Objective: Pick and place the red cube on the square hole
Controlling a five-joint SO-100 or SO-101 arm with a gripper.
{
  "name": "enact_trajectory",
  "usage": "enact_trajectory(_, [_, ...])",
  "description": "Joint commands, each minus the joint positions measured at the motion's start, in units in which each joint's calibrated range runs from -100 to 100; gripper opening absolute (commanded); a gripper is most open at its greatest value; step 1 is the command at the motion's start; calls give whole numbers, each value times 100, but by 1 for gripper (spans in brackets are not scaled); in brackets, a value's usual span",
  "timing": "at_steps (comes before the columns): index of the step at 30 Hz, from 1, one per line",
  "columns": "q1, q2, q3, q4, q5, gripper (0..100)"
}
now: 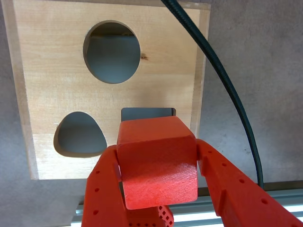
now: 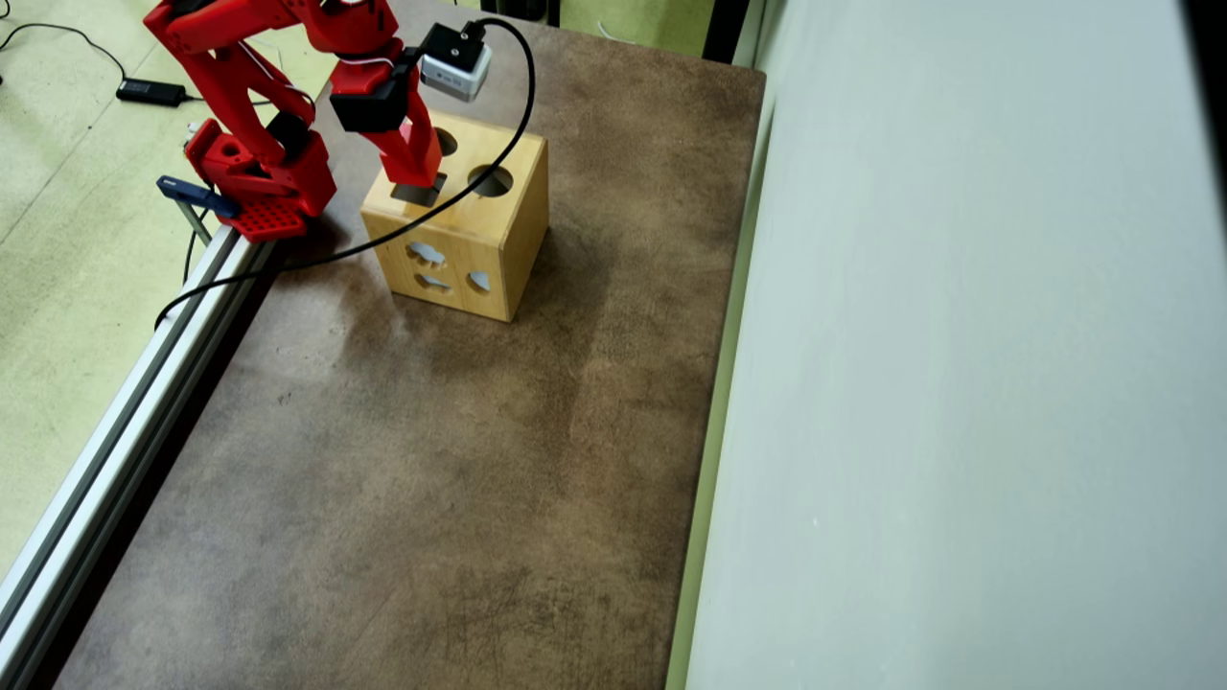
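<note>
In the wrist view the nearest thing is the gripper, which comes in from the bottom edge. Its two red fingers are closed on the red cube, one on each side, so the cube is held tight between them. The cube hangs above the top face of the wooden box, and it covers most of the square hole; only the far strip of the hole shows behind the upper edge of the cube. I cannot tell if the cube touches the wood. To the left of the cube there is a rounded cutout, and farther away a round cutout. A black cable crosses the right side of this view, above the brown table.

The overhead view shows the cube at the tips of the gripper, which partly hides it. What it also gives is the whole scene: the box stands on the brown table near its left edge, its front side has three small shaped cutouts, and the square hole is dark just under the tips of the gripper. The red arm reaches over from its base at the metal rail
</note>
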Motion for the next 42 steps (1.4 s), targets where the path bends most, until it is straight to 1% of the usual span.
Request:
enact_trajectory(1, [-31,-27,46,10,-254,2])
enact_trajectory(3, [-31,-78,224,-22,-381,2])
enact_trajectory(6, [-31,-86,305,-62,-420,2])
enact_trajectory(32, [-38,7,305,-94,-386,2])
enact_trajectory(37, [-38,7,323,-625,-391,2])
enact_trajectory(42, [-38,7,323,-625,-386,2])
